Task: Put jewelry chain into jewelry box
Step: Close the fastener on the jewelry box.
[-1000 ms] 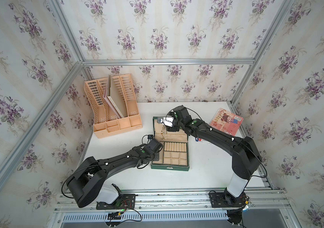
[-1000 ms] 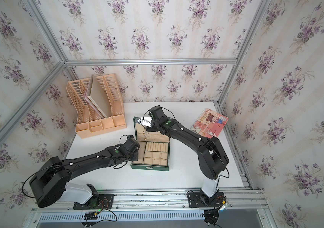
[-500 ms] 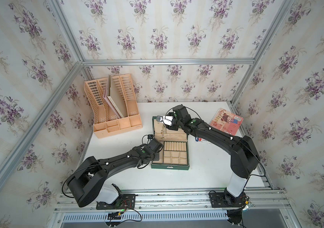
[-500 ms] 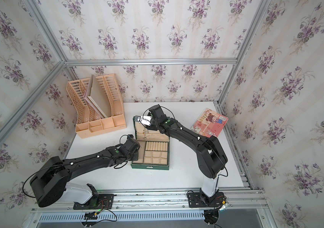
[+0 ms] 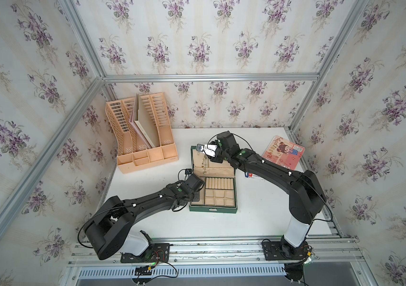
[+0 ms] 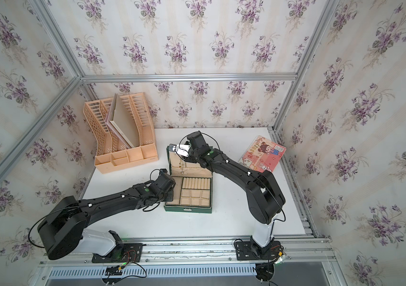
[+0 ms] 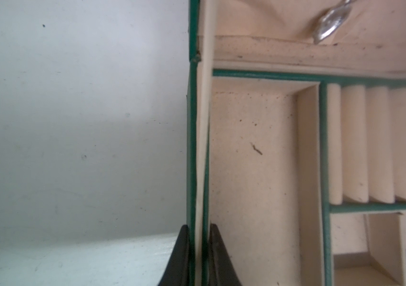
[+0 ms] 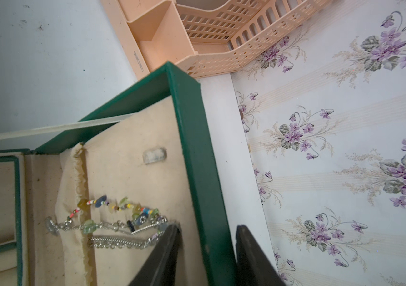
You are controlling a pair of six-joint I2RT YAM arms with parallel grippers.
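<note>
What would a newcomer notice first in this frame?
The open green box sits mid-table, with a beaded chain lying on its lid lining. The left gripper pinches the box's side wall, while the right gripper straddles the lid's rim. A peach file rack stands behind, on the left arm's side.

Robot test booth, aluminium frame (image 5: 209, 77), floral wallpaper (image 5: 197, 37), white tabletop (image 5: 258, 218)
</note>
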